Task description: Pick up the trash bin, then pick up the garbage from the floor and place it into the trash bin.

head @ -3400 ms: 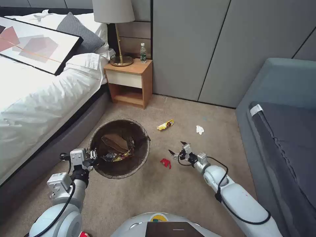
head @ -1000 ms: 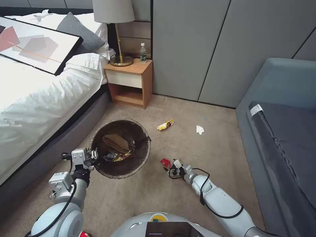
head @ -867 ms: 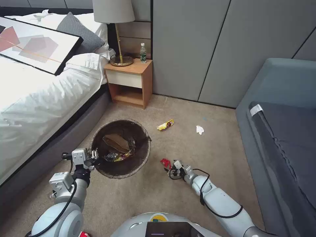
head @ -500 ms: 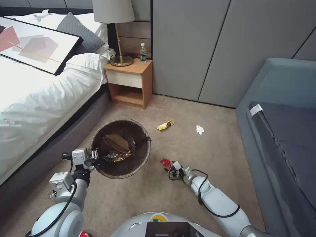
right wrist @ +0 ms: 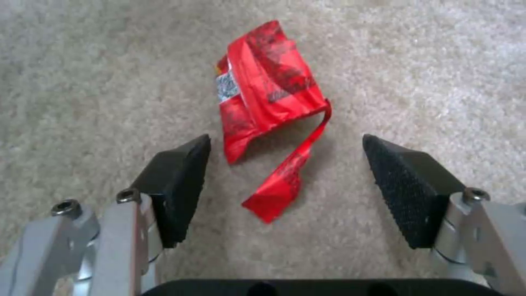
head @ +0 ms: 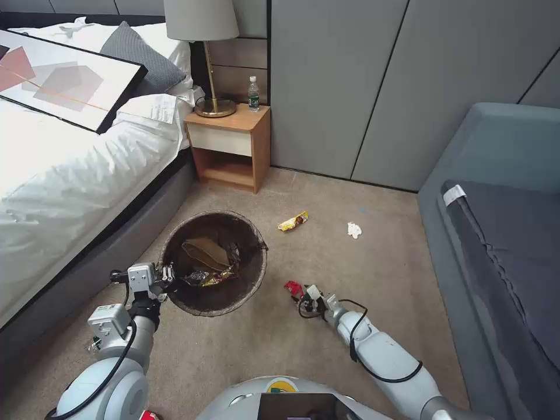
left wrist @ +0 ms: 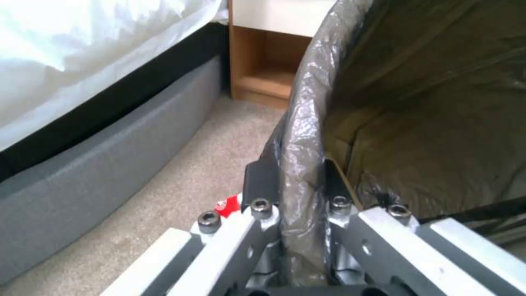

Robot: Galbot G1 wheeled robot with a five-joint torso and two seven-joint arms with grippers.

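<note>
The trash bin (head: 252,279), round and lined with a dark bag, hangs just off the carpet beside the bed. My left gripper (head: 167,279) is shut on its left rim; in the left wrist view the gripper (left wrist: 296,179) pinches the bag-wrapped rim (left wrist: 302,123). Tan paper (head: 204,251) and shiny wrappers (head: 211,276) lie inside. A red wrapper (head: 292,287) lies on the floor right of the bin. My right gripper (head: 301,298) is low over it and open, its pads astride the wrapper's (right wrist: 266,86) trailing end in the right wrist view (right wrist: 286,142).
A yellow wrapper (head: 293,221) and a white tissue (head: 354,230) lie farther out on the carpet. The bed (head: 70,175) is on the left, the grey sofa (head: 501,245) on the right. A nightstand (head: 230,146) carries a lamp and a bottle (head: 253,93).
My right gripper has come down and back from above the carpet to sit low around the red wrapper. The left gripper and bin have barely shifted.
</note>
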